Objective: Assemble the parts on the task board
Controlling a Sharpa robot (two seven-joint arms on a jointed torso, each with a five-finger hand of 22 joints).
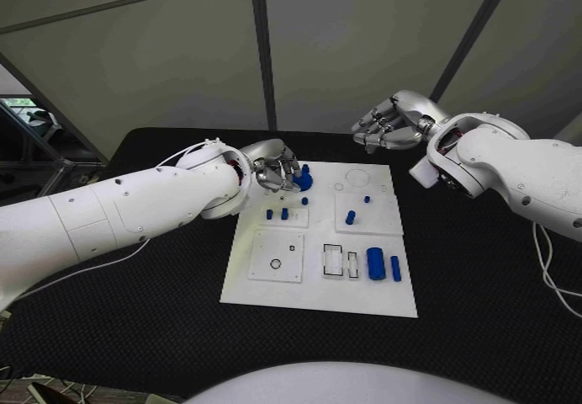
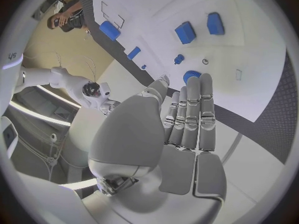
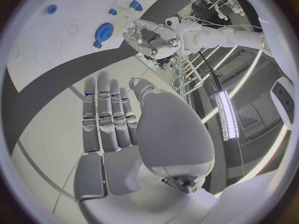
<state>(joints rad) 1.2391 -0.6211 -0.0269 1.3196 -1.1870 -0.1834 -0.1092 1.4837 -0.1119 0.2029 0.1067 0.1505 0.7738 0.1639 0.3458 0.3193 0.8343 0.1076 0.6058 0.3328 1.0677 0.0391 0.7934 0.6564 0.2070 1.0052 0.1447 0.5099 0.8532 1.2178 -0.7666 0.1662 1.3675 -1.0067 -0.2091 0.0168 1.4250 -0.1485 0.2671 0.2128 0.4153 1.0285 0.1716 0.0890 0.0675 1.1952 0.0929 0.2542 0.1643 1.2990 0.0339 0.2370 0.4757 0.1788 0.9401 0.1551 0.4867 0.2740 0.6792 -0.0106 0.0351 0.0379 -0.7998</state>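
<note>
The white task board point(image 1: 318, 282) lies in the middle of the black table. A blue gear point(image 1: 304, 179) stands near its far left corner. My left hand point(image 1: 277, 172) hovers right beside the gear and holds nothing. In the left wrist view its fingers point(image 2: 193, 114) reach out straight, and the gear point(image 2: 192, 76) sits just past the tips. My right hand point(image 1: 390, 124) hangs over the table beyond the board's far edge, fingers point(image 3: 106, 117) straight and empty. Small blue pegs point(image 1: 277, 214) stand in the board's left block, and another peg point(image 1: 351, 217) stands to their right.
A blue cylinder point(image 1: 376, 263) and a thin blue bar point(image 1: 395, 268) lie side by side near the board's right edge. Next to them are rectangular slots point(image 1: 332, 260). A square plate with a small ring hole point(image 1: 275, 263) sits at the front left.
</note>
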